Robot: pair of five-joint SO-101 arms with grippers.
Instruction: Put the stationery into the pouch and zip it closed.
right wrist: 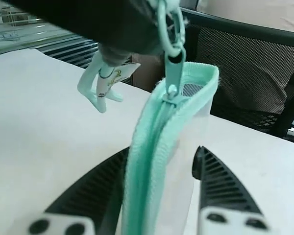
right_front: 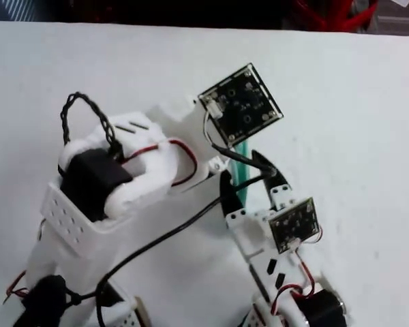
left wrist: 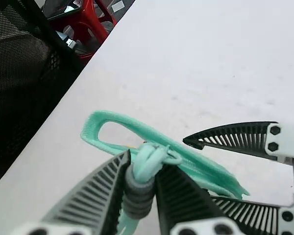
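Observation:
The pouch (right_front: 242, 158) is clear with a mint zipper band (right wrist: 147, 127) and stands on edge between the two arms. My right gripper (right wrist: 161, 152) is open around the pouch body, a black finger on each side. The zipper slider (right wrist: 174, 63) sits near the pouch's end, and the teeth behind it look joined. My left gripper (left wrist: 142, 156) is shut on the mint pull cord (left wrist: 149, 164) with its grey sleeve, just above the slider. The mint band (left wrist: 117, 120) curves away past its fingertips. The right gripper (left wrist: 198, 170) is also seen beside it. No loose stationery is in sight.
The white table (right_front: 341, 82) stretches bare to the right and far side. Its edge (left wrist: 63, 98) runs close to the left arm, with a black mesh chair (left wrist: 19, 73) and red items beyond. A black cable (right_front: 163, 238) crosses between the arms.

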